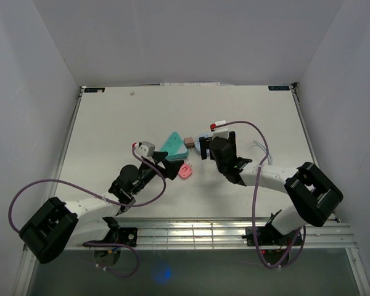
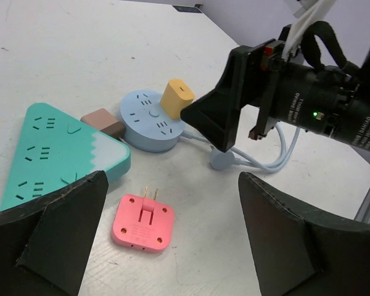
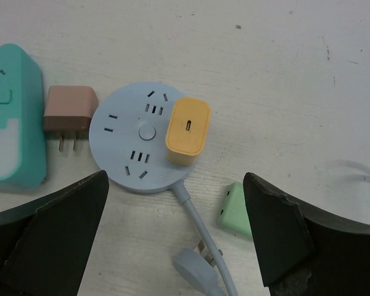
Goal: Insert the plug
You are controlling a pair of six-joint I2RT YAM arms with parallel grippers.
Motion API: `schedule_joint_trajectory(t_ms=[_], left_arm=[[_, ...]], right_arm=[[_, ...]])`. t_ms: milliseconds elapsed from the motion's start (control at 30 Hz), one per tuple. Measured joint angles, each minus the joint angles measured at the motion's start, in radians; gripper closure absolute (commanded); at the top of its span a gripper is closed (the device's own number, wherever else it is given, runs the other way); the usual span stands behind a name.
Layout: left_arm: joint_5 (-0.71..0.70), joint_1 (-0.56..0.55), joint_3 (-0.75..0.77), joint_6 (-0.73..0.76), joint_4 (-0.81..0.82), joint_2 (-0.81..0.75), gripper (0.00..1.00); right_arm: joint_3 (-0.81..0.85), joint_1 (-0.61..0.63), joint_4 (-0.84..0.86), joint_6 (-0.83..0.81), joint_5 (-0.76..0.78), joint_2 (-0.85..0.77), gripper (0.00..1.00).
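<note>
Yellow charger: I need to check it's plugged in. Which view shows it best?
Right wrist: it looks straight down on the yellow charger, sitting on the round blue strip. Left wrist shows it side-on, upright. From the top it cannot be made out.

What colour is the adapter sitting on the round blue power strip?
The adapter is yellow-orange, clearest in the right wrist view.

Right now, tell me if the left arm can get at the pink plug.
Probably yes. The pink plug lies on bare table just ahead of the open left gripper, nothing over it. The teal strip sits apart to one side; the right gripper hangs over the blue strip, off the path.
</note>
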Motion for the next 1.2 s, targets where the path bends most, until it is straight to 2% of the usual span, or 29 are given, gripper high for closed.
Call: schedule_joint_trajectory(t_ms=[300,567,900,1200], left_arm=[[-0.092,0.002,0.099,-0.058,-0.143,0.072,0.02],[-0.128,0.046,0.193,-0.125,-0.307,0.146,0.02],[-0.044,0.262,0.208,-0.244,-0.391,0.251,0.02],[0.036,0.28,0.221,-0.28,-0.403,0.32,0.02]], right_arm=[[-0.125,0.0,-0.018,0.051,-0.015,-0.084,0.06],[-0.132,0.0,-0.026,0.1,-0.014,-0.095,0.04],[-0.179,0.001,0.045,0.099,-0.104,-0.093,0.0],[-0.196,0.013,0.119,0.093,-0.157,-0.096,0.0]])
